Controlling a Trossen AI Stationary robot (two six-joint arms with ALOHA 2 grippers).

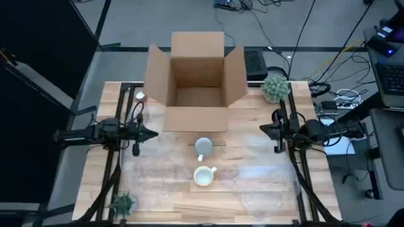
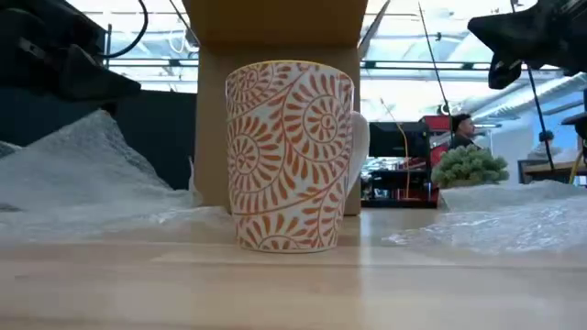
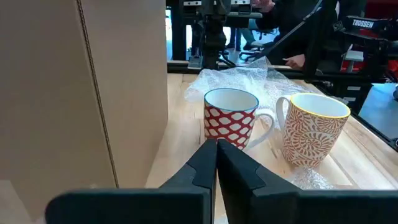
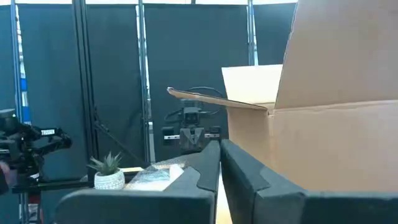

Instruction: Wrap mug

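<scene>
So there are two mugs out in the middle of the wooden table [image 1: 252, 195], just in front of the open cardboard box [image 1: 196, 82]. The orange swirl-pattern mug [image 1: 204, 176] is nearer the front edge, standing upright with its handle off to one side, and the red-and-white patterned mug [image 1: 203, 147] sits just behind it, closer to the box. They're near each other but not touching. Sheets of bubble wrap [image 1: 265, 154] are spread flat over the table to the left and right of them, crinkled up at the sides in the low view. Left end effector [image 1: 153, 133] hangs off to the left of the mugs with its fingers pressed together, holding nothing. Right end effector [image 1: 263, 129] is off to the right, near the box's corner, fingers also closed up and empty. A little green plant [image 1: 276, 87] sits at the back right of the table and another one [image 1: 122, 203] at the front left corner.
</scene>
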